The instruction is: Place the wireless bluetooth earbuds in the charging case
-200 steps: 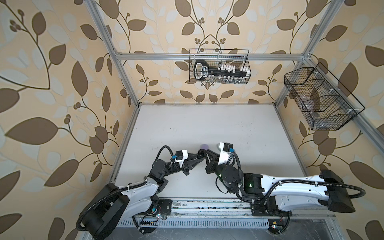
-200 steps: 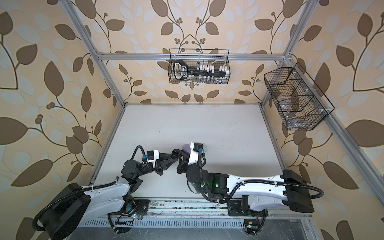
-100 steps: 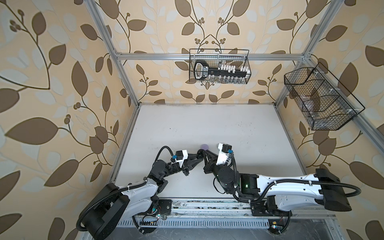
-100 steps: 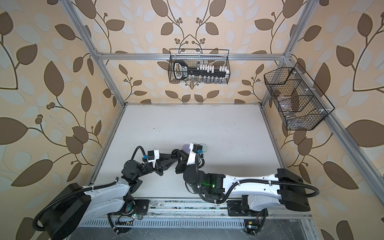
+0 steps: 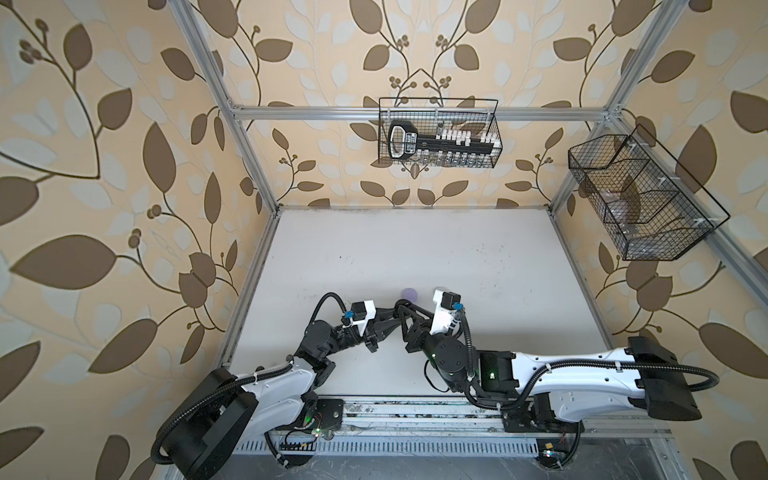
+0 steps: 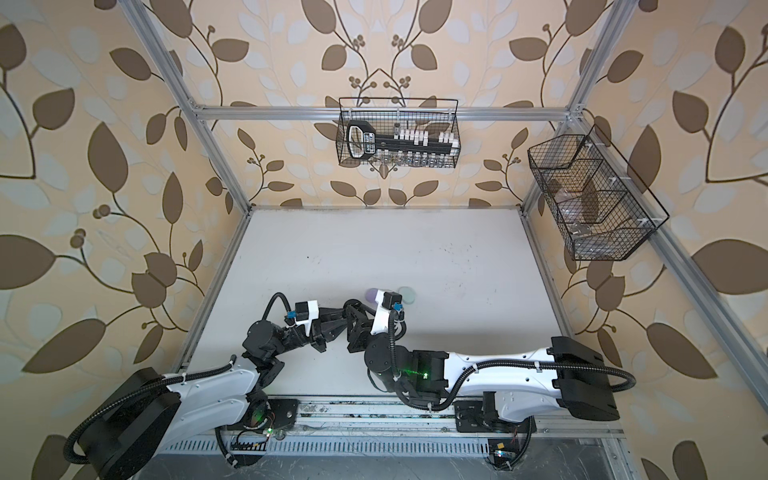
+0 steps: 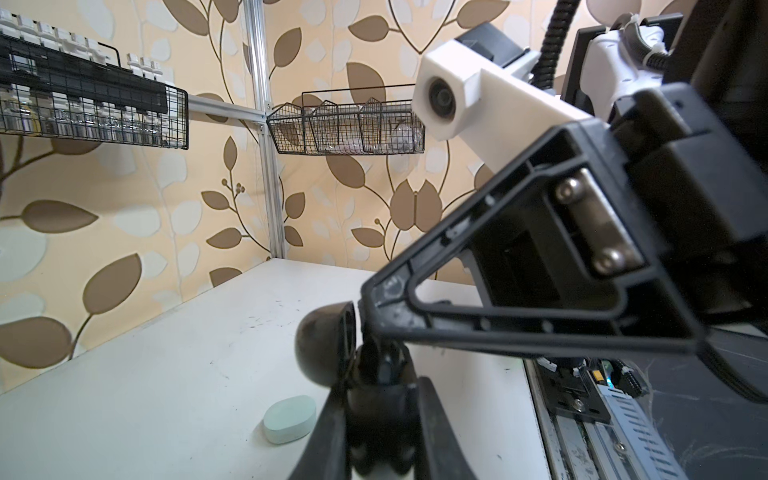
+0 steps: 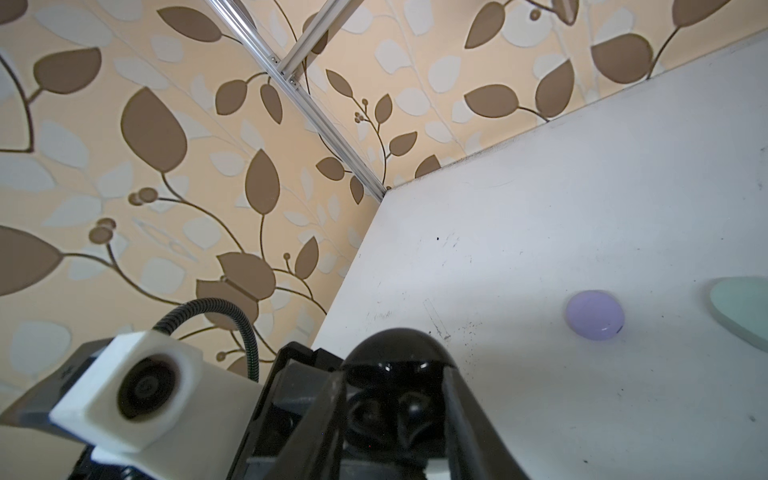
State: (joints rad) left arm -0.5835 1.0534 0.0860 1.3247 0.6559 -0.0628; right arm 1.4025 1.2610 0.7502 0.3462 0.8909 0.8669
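Observation:
In the left wrist view my left gripper (image 7: 380,415) is shut on the body of a black charging case (image 7: 376,399) and holds it above the table, its lid (image 7: 324,349) swung open. My right gripper (image 8: 395,411) hangs just over the case mouth, its fingers (image 8: 328,415) apart on either side of the two wells. One well holds a glossy black shape (image 8: 415,409) that looks like an earbud; the other well is too dark to read. In a top view both grippers meet at the near middle of the table, left (image 5: 392,322) and right (image 5: 409,320).
A shut lavender case (image 8: 595,314) and a shut mint case (image 7: 289,419) lie on the white table (image 5: 415,249) just beyond the grippers. Wire baskets hang on the back wall (image 5: 438,133) and the right wall (image 5: 640,199). The table's near edge meets a metal rail (image 5: 415,409).
The right jaws have parted over the open black case. The right arm slid a little to the left. The left gripper stayed shut on the case.

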